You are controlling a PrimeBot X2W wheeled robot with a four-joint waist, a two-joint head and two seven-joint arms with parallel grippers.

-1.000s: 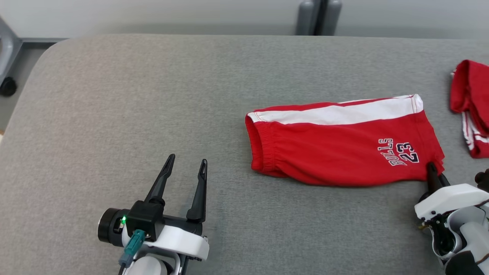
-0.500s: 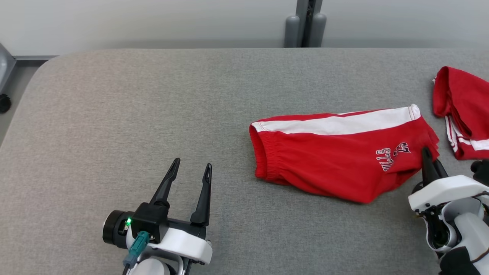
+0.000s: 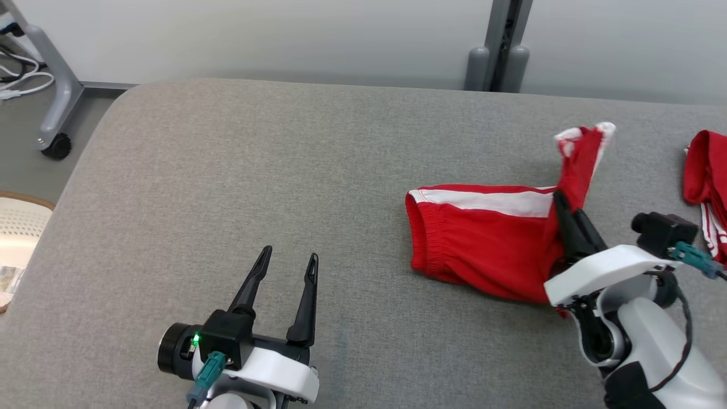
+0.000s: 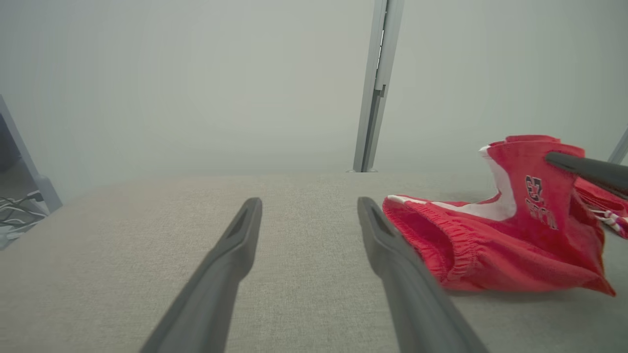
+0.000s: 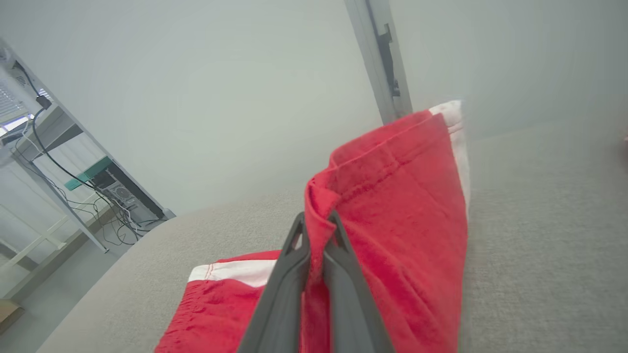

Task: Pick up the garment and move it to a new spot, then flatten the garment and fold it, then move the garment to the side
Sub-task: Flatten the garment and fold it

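The garment [image 3: 483, 241] is a pair of red shorts with a white side stripe, lying right of centre on the grey padded table [image 3: 255, 170]. My right gripper [image 3: 562, 200] is shut on its leg-hem end and holds that end lifted and curled over the rest. In the right wrist view the red cloth [image 5: 392, 196] is pinched between the fingers [image 5: 289, 264]. The waistband end [image 4: 441, 240] still rests on the table. My left gripper [image 3: 287, 261] is open at the lower left, apart from the shorts, its fingers [image 4: 230, 255] with nothing between them.
A second red garment [image 3: 704, 182] lies at the table's right edge. A grey post [image 3: 500, 51] stands behind the table. A wheeled stand leg [image 3: 54, 85] and a pale basket [image 3: 14, 227] sit on the floor beyond the left edge.
The right gripper has lifted the shorts' leg end up and carried it left, over the garment. The camera has shifted too. The left gripper has stayed open and moved only a little.
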